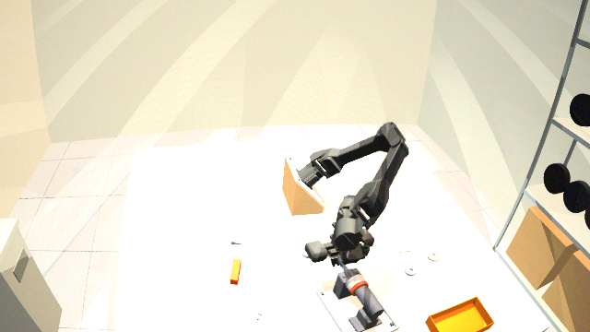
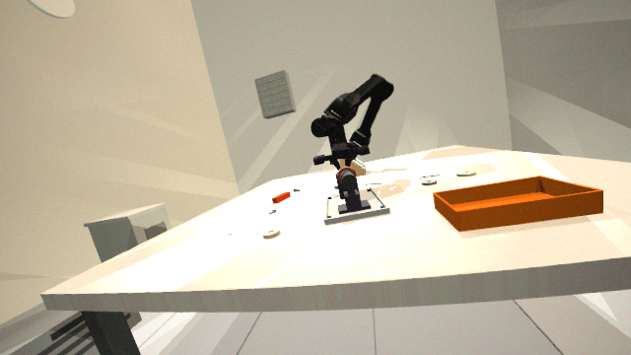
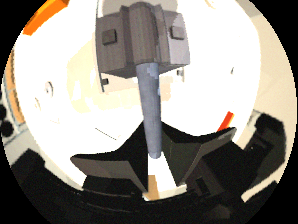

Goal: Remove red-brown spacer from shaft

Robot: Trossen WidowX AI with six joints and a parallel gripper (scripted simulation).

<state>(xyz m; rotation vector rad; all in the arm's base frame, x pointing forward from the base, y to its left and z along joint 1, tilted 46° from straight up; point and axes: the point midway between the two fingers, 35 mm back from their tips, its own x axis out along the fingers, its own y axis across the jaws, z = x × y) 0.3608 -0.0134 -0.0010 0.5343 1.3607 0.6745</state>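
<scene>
Keep the claw (image 1: 340,260) (image 2: 341,165) (image 3: 149,121) pinching the shaft (image 1: 342,265) (image 3: 151,110) by its free end, out in front of the fixture (image 1: 369,300) (image 2: 350,192) (image 3: 142,40), and draw straight along its axis in tiny increments, ready to reverse.

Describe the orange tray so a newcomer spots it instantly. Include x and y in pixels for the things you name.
Find the black arm (image 1: 392,161) (image 2: 365,99) on the pale table (image 1: 184,207) (image 2: 197,276). Nearby sits an open-topped rectangular tray (image 1: 461,318) (image 2: 527,216), orange. Unlike the small solid orange-red block (image 1: 235,271) (image 2: 281,197) (image 3: 226,121), it's hollow, walled and far larger.
</scene>
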